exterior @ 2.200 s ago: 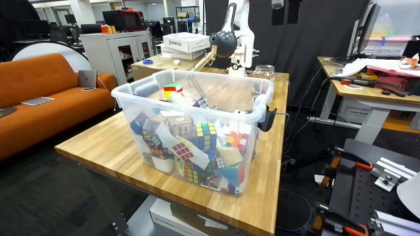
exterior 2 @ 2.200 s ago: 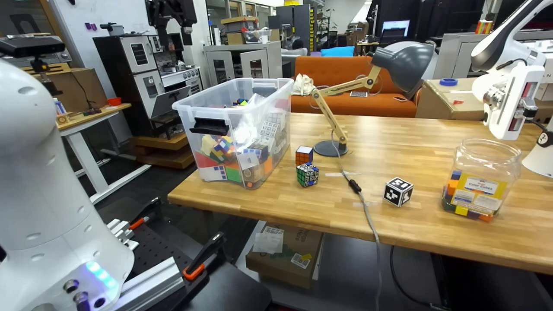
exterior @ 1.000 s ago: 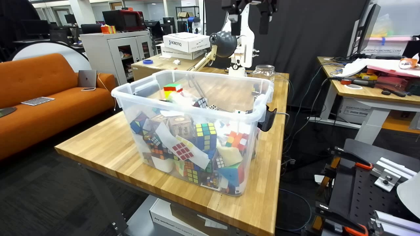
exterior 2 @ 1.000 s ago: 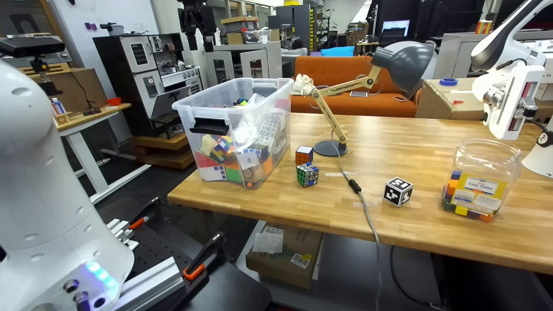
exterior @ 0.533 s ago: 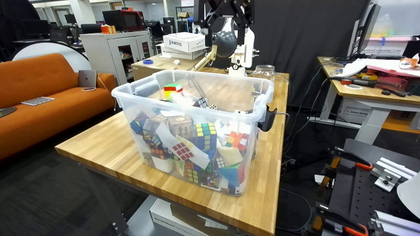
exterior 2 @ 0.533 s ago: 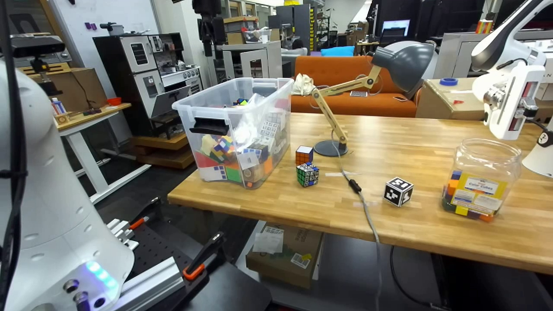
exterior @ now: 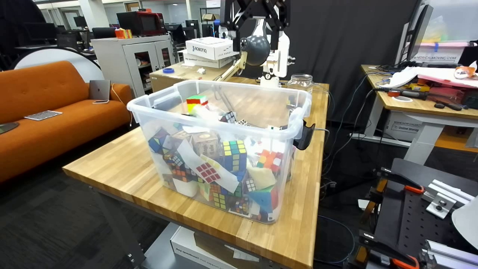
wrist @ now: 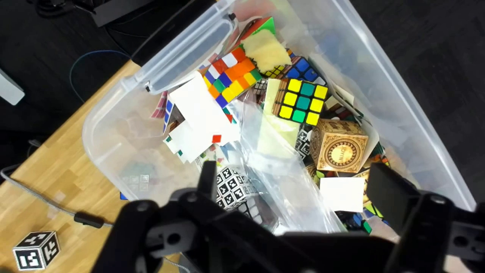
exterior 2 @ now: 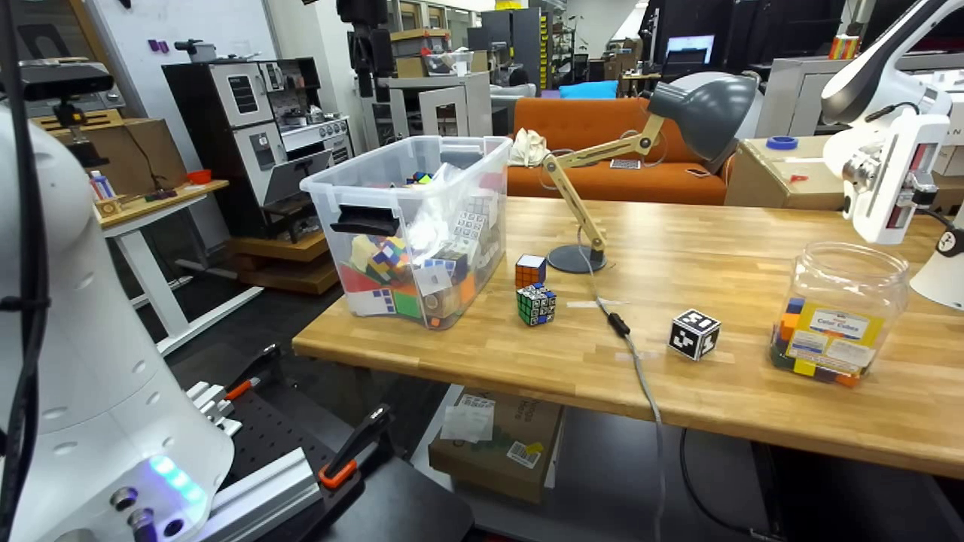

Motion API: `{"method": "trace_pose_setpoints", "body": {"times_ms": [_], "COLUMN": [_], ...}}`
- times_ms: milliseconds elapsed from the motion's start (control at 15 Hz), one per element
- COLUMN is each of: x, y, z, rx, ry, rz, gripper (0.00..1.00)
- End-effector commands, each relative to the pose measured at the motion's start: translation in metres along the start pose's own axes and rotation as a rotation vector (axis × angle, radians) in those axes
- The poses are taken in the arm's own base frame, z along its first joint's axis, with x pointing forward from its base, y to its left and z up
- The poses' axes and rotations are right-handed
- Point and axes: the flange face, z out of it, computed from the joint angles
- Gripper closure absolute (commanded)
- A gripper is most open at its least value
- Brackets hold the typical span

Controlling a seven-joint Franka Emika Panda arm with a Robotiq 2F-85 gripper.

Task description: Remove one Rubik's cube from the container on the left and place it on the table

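Note:
The clear container [exterior: 168, 116] stands on the wooden table [exterior: 123, 160]; its rim also shows in exterior view [exterior 2: 350, 188] and in the wrist view [wrist: 401, 81]. It is full of cubes, papers and clear plastic film. In the wrist view a yellow-and-green-faced cube [wrist: 301, 100], a multicoloured cube [wrist: 231, 77], a tan patterned box-like cube [wrist: 341, 148] and a black-and-white tag cube [wrist: 229, 189] lie inside. My gripper [wrist: 295, 178] is open and empty, pointing down, above the container's rim in both exterior views [exterior: 255, 43] [exterior 2: 373, 86].
An orange-sided cube [exterior 2: 531, 271] and a tag-patterned cube [exterior 2: 536, 305] sit on the table beside the container. A desk lamp [exterior 2: 576, 203], its cord [exterior 2: 636, 354], a black-and-white cube [exterior 2: 694, 333] and a clear jar [exterior 2: 840, 324] stand further along.
My gripper has come into view at the top, moved over the container and turned. Over the last half second it has hardly moved. The cubes and container look the same.

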Motion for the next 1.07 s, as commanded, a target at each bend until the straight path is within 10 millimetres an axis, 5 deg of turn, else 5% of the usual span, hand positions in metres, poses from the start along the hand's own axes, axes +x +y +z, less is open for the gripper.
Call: {"method": "trace_pose_setpoints", "body": {"times_ms": [0,333,1000], "x": [0.017,0.029,0.024], "y": [0.001,-0.006,-0.002], "z": [-0.005,0.011,0.011], "rx": [0.064,0.055,0.053], "ry": [0.022,0.041,0.034], "rz": [0.180,0.350,0.315], "gripper": [0.00,0.00,0.00]}}
